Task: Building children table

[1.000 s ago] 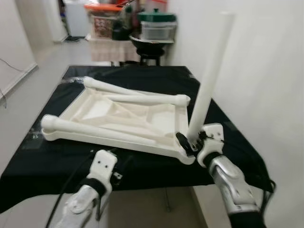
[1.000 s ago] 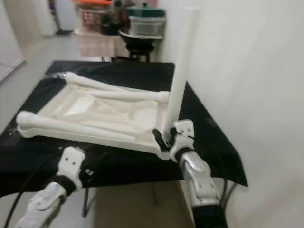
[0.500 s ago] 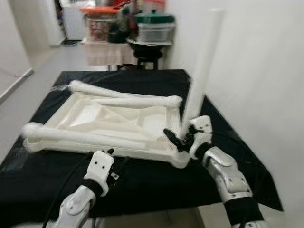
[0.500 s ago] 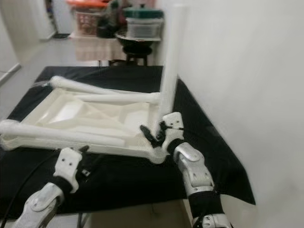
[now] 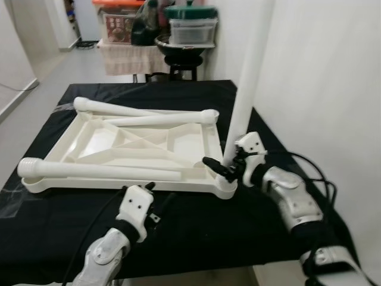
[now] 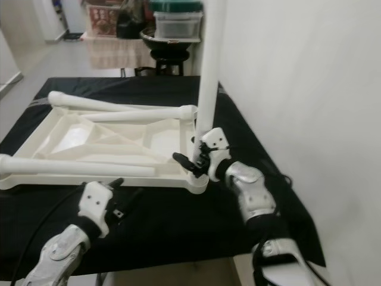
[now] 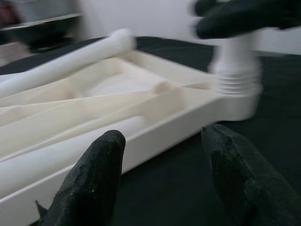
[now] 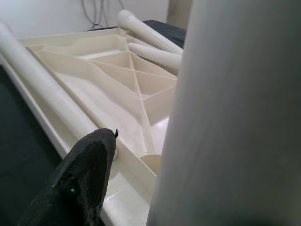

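A white tabletop (image 5: 119, 185) lies upside down on the black-covered table (image 5: 196, 226). Three white legs rest loose across it: one along the near rim (image 5: 95, 171), two at the back (image 5: 119, 109). A fourth leg (image 5: 247, 77) stands upright in the near right corner, its threaded foot (image 7: 235, 80) at the socket. My right gripper (image 5: 215, 166) is open around this leg low down, and one black finger (image 8: 80, 179) reaches past it. My left gripper (image 7: 162, 135) is open, just before the tabletop's near edge, apart from it.
A white wall (image 5: 321, 89) runs close along the table's right side. Behind the table stand a black stool (image 5: 178, 47) and a shelf with plastic containers (image 5: 190, 27). Black cables (image 5: 318, 179) loop beside my right arm. The floor opens to the left.
The camera has shifted. My right forearm has swung out to the right of the upright leg, the gripper open around it, and the leg stands straighter. My left gripper has come up nearer the tabletop's front edge.
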Available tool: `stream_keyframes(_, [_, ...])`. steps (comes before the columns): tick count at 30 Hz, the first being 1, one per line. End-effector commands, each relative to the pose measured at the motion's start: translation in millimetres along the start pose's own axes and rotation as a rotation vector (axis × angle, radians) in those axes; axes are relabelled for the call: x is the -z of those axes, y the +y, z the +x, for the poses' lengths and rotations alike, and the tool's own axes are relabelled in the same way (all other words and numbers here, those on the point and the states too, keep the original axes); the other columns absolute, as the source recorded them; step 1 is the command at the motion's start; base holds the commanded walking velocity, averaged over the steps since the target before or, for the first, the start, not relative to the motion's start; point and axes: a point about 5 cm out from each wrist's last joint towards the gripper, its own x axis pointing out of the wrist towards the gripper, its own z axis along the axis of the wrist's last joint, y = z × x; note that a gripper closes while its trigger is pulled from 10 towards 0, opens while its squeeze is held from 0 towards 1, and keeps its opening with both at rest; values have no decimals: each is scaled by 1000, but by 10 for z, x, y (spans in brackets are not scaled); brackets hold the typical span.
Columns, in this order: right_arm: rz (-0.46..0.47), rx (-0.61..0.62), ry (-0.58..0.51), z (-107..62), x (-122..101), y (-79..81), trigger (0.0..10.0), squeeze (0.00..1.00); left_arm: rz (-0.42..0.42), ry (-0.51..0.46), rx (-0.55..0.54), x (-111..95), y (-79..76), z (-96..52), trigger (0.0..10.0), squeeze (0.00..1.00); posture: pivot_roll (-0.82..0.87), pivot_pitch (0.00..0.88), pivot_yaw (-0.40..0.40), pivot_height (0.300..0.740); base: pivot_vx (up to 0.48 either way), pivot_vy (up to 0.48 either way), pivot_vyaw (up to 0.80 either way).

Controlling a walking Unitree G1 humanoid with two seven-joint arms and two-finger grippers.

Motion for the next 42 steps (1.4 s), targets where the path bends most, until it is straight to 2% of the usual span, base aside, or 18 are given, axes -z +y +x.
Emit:
stream_keyframes(1, [0,-123,-17,83,-44,77,10000,0,-8,11,45,5,-45,-41,10000,0,108,0,-74,740,0,0,0])
stream_keyframes(5, [45,-311,-42,159,-170,66,10000,0,-34,7,119,-19,-157,-136,10000,0,140,0,-91,740,0,0,0])
stream_keyframes(10, [60,-386,-34,200,-197,73,10000,0,-54,17,123,-17,-193,-232,10000,0,161,0,-98,740,0,0,0])
stream_keyframes(11, [67,-410,-41,218,-212,81,3961,0,-61,24,118,-12,-204,-290,10000,0,174,0,-101,740,0,0,0])
stream_keyframes(13, [71,-423,-47,229,-221,88,3961,0,-65,29,114,-10,-212,-330,10000,0,177,0,-103,740,0,0,0])
stream_keyframes(14, [85,-439,-55,238,-228,90,0,0,-70,33,107,-11,-217,-373,10000,0,187,0,-105,740,0,0,0])
stream_keyframes(22, [97,-428,-66,270,-243,54,0,0,-97,39,57,-19,-203,-480,10000,0,187,0,-99,740,0,0,0])
stream_keyframes(26, [30,-303,-17,223,-186,-29,0,0,-94,24,46,-49,-196,-443,10000,0,166,0,-103,740,0,0,0])
stream_keyframes(27, [30,-303,-17,223,-186,-29,0,0,-94,24,46,-49,-196,-443,10000,0,166,0,-103,740,0,0,0])
stream_keyframes(29, [42,-190,26,199,-79,-52,0,0,-97,21,45,-59,-194,-433,10000,0,145,0,-112,740,0,0,0])
stream_keyframes(31, [42,-190,26,199,-79,-52,0,0,-97,21,45,-59,-194,-433,10000,0,145,0,-112,740,0,0,0])
stream_keyframes(32, [132,98,55,255,123,32,0,0,-101,13,49,-66,-198,-433,6706,0,123,0,-114,740,0,0,0])
stream_keyframes(33, [132,98,55,255,123,32,0,0,-101,13,49,-66,-198,-433,6706,0,123,0,-114,740,0,0,0])
stream_keyframes(34, [388,403,119,240,532,771,0,0,-117,-6,68,-89,-195,-391,0,0,109,0,-64,740,0,0,0])
stream_keyframes(35, [388,403,119,240,532,771,0,0,-117,-6,68,-89,-195,-391,0,0,109,0,-64,740,0,0,0])
stream_keyframes(36, [426,458,124,225,545,963,0,0,-120,-12,79,-95,-194,-365,0,0,100,0,-55,740,0,0,0])
stream_keyframes(38, [417,437,111,292,522,992,0,0,-118,-12,87,-90,-187,-330,0,0,79,0,-45,740,0,0,0])
stream_keyframes(42, [343,455,91,439,457,801,0,0,-120,-12,89,-66,-149,-239,0,0,94,0,-58,740,0,0,0])
